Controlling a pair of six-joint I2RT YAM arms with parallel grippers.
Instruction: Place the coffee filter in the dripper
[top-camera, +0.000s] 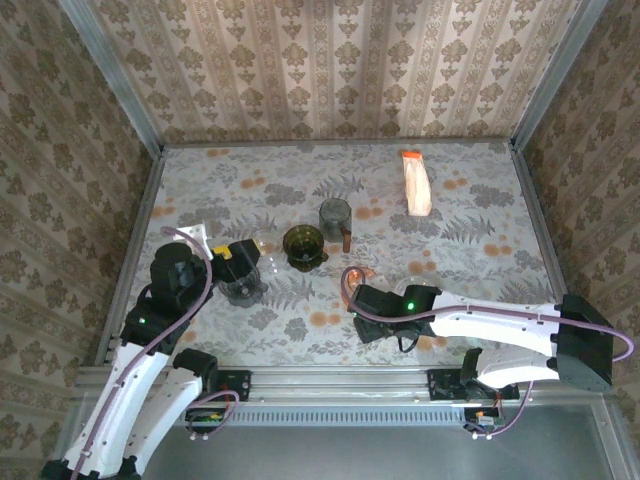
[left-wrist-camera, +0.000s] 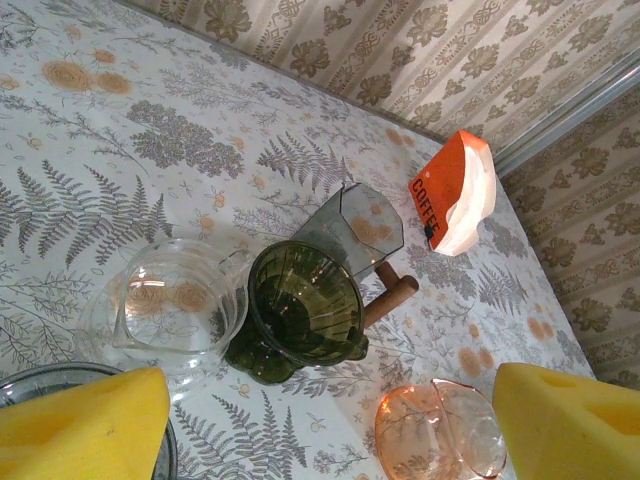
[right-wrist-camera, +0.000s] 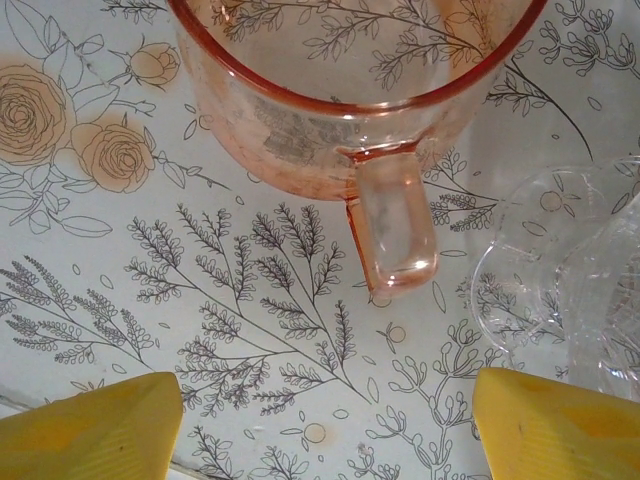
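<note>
The coffee filter pack (top-camera: 416, 182), orange and white with "COFFEE" printed on it (left-wrist-camera: 455, 195), lies at the back right of the table. A green glass dripper (top-camera: 303, 245) (left-wrist-camera: 305, 305) stands mid-table, beside a clear glass dripper (left-wrist-camera: 175, 300). A pink glass cup (top-camera: 355, 278) (right-wrist-camera: 350, 90) lies just ahead of my right gripper (top-camera: 368, 315) (right-wrist-camera: 325, 440), its handle (right-wrist-camera: 392, 230) pointing toward the open, empty jaws. My left gripper (top-camera: 240, 265) (left-wrist-camera: 325, 440) hovers open over the left side, well short of the green dripper, with nothing between its fingers.
A grey faceted glass server (top-camera: 335, 217) (left-wrist-camera: 355, 225) with a wooden handle (left-wrist-camera: 390, 295) stands behind the green dripper. A dark glass vessel (top-camera: 243, 290) sits under the left gripper. Clear glass (right-wrist-camera: 570, 290) lies right of the pink handle. Patterned walls enclose the table.
</note>
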